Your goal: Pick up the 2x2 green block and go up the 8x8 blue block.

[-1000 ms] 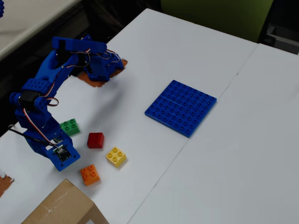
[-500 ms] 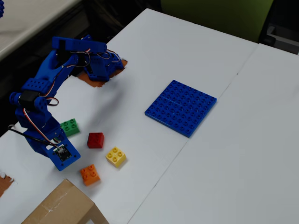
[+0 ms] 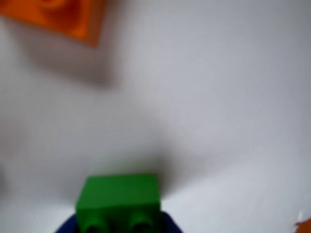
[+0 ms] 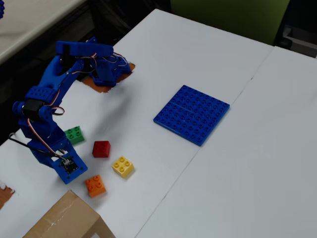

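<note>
Green block: the 2x2 green block (image 3: 118, 201) fills the blurred wrist view's bottom edge, clamped in the gripper (image 3: 119, 224), jaws mostly cut off.
Baseplate: the 8x8 blue block (image 4: 192, 113) lies well apart, mid-table.
Fixed view: arm (image 4: 49, 94) hides the grasp.

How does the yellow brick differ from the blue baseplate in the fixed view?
The blue baseplate is wide, flat and thin with many studs; the yellow brick is small, thicker and has four. The baseplate lies alone mid-table; the yellow brick sits near the red brick and orange brick. Both rest studs up on the white table.
</note>
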Available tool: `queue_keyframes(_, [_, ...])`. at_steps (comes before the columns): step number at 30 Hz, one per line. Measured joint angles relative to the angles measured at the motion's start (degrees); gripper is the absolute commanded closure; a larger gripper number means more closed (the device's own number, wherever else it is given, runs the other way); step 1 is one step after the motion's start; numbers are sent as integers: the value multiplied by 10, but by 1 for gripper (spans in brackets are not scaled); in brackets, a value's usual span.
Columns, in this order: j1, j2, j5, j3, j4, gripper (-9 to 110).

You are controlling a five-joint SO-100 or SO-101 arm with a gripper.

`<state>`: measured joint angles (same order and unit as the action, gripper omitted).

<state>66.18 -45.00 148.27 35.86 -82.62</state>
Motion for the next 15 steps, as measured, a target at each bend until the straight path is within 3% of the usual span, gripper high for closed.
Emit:
queue_keyframes(8, [-4, 0, -37, -38, -33, 87])
queue_keyframes(15, [-31, 3, -105, -154, -144, 89])
